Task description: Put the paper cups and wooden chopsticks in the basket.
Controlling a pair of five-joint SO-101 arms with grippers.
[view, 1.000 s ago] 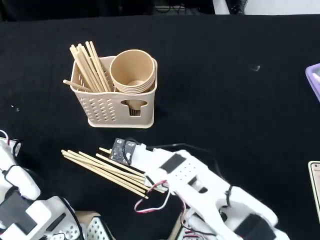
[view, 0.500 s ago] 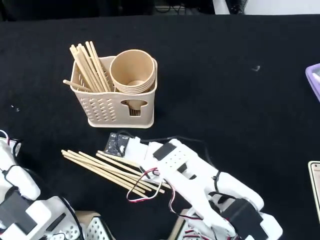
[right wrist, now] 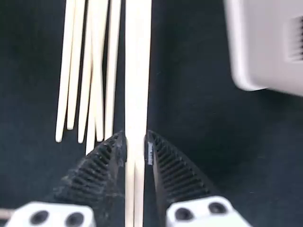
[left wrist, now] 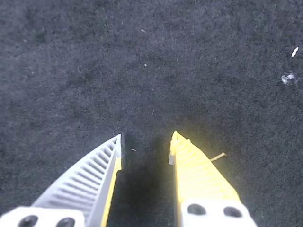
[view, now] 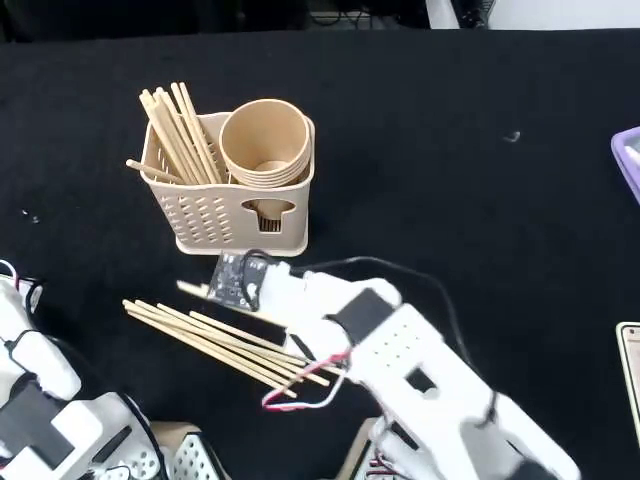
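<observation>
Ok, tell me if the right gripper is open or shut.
Shut on a pair of chopsticks: the right gripper pinches them from both sides in its wrist view.

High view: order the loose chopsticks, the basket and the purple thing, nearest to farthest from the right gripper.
1. The loose chopsticks, on the table beside the right gripper, which holds a chopstick pair.
2. The basket, just behind.
3. The purple thing, at the right edge of the view.

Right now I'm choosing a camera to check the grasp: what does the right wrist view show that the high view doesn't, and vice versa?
Right wrist view: the right gripper shut on a pair of chopsticks.
High view: the paper cups and a chopstick bundle standing in the basket.
Both: the loose chopsticks on the black table, and part of the basket.
</observation>
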